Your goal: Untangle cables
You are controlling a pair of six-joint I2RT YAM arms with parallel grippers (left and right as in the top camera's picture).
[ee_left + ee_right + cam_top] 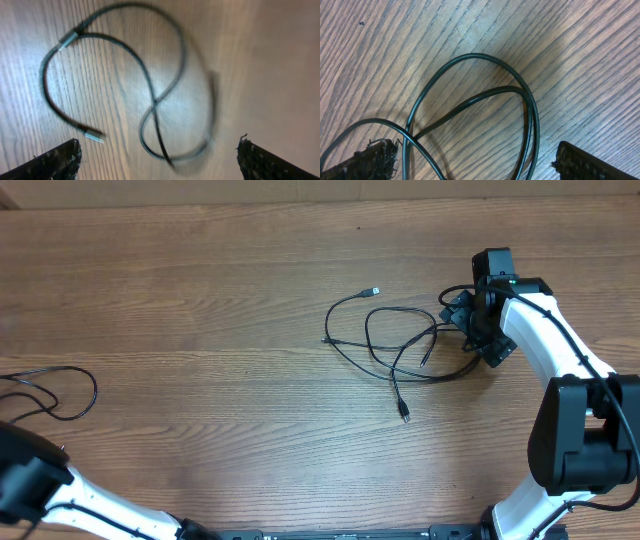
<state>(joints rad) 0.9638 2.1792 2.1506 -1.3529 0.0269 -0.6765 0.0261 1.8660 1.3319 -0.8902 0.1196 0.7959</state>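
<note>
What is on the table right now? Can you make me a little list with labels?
table: brown wood
tangled cables: thin black cords looped over each other, right of the middle
lone cable: by itself near the left edge
left gripper: open, above the lone cable, holding nothing
right gripper: open, over the right end of the tangled cables, holding nothing

bright even light, faint shadows, cable [155, 101] blurred in left wrist view, overhead sharp
</note>
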